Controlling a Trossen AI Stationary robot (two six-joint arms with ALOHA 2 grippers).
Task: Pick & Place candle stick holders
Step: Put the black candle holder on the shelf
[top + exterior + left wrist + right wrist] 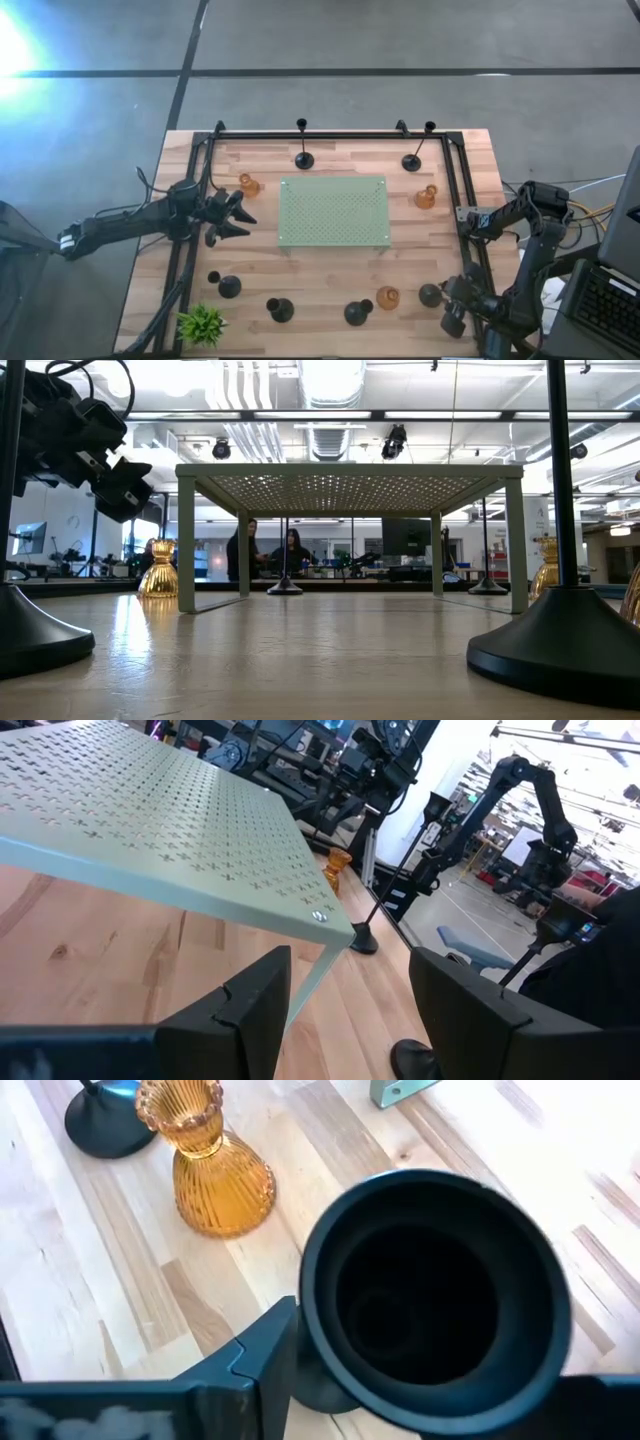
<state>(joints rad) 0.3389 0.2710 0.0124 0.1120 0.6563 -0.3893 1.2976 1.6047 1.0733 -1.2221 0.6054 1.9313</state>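
In the right wrist view a tall-stemmed black candle stick holder [435, 1295] with a wide open cup fills the space between my right gripper's [440, 1365] fingers [262, 1365], which press against its sides. From above, this holder [430, 294] stands at the table's front right with the right gripper [452, 303] on it. An amber holder [207, 1175] stands just left of it. My left gripper [236, 213] hovers open and empty left of the pale green raised stand. Two tall-stemmed black holders [303, 160] [412, 162] stand at the back.
More black holders [281, 310] [358, 313] [229, 287] line the front edge, with amber ones [388, 297] [248, 184] [427, 196] around the raised stand. A green plant [202, 323] sits at the front left corner. A black frame [330, 135] borders the table. People show far behind.
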